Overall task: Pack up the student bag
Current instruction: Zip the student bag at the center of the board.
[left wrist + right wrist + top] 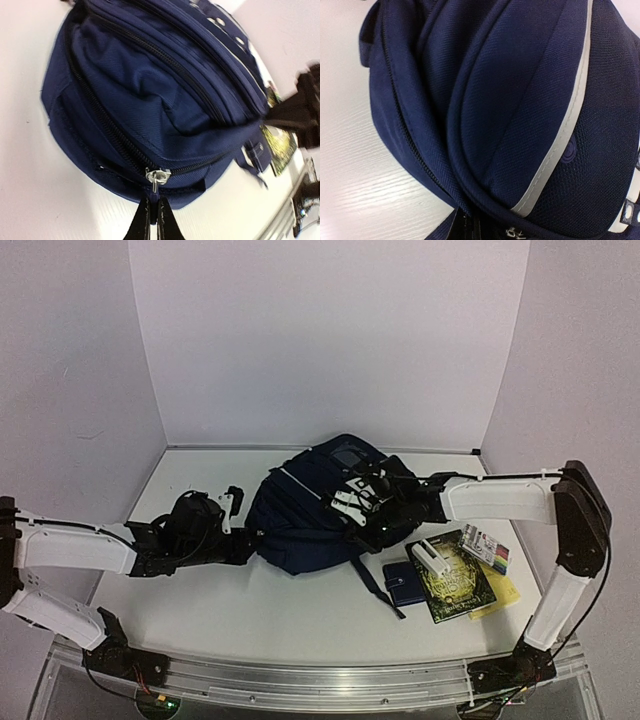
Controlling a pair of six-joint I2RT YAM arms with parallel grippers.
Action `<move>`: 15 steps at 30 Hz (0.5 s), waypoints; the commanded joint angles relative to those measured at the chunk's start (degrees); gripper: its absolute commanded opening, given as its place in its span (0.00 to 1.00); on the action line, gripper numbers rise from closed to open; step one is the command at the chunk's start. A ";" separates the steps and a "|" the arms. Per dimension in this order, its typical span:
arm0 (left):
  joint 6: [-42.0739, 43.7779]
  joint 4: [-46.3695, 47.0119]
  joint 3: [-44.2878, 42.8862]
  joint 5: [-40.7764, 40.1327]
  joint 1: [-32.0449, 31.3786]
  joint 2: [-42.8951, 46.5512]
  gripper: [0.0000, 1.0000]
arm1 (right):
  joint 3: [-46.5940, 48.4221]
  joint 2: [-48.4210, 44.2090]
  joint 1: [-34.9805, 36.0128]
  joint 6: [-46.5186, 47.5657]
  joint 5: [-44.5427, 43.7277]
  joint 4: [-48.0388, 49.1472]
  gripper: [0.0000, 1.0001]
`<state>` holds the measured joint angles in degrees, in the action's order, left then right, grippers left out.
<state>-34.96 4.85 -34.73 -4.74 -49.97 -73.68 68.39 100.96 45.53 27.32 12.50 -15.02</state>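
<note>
The student bag (310, 508), navy with thin pale stripes, lies on its side mid-table. My left gripper (252, 536) is at the bag's left end. In the left wrist view it (154, 212) is shut on the silver zipper pull that hangs from the silver slider (158, 176) of the main zipper. My right gripper (350, 523) reaches in from the right onto the bag's near right side. In the right wrist view its jaws (470, 227) are pinched on a fold of the bag's fabric (520, 100) beside a zipper seam; the fingertips are mostly hidden by cloth.
Right of the bag lie a small navy wallet (403, 582), a dark green book (458, 588) with a white box (430, 558) on it, a pack of markers (486, 548) and a yellow sheet (503, 592). A dark bag strap (372, 580) trails toward the wallet.
</note>
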 commanded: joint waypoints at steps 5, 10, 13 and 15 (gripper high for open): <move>6.71 -0.97 -2.76 3.79 -5.31 2.06 0.00 | 16.81 9.28 -4.40 3.10 -2.82 -1.33 0.04; 4.72 6.23 -2.38 8.21 -6.46 -0.37 0.00 | 16.41 7.05 -4.40 3.72 1.56 -3.48 0.45; 4.50 7.38 -3.53 9.30 -6.46 -2.06 0.00 | 12.30 2.14 -3.64 5.03 9.42 -4.42 0.71; 4.64 7.80 -4.88 10.31 -6.46 -3.45 0.00 | 11.34 -0.06 -1.84 4.62 11.76 -5.26 0.75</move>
<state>-31.07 5.46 -34.59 0.98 -55.77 -75.80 81.35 108.42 41.35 31.29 16.48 -20.51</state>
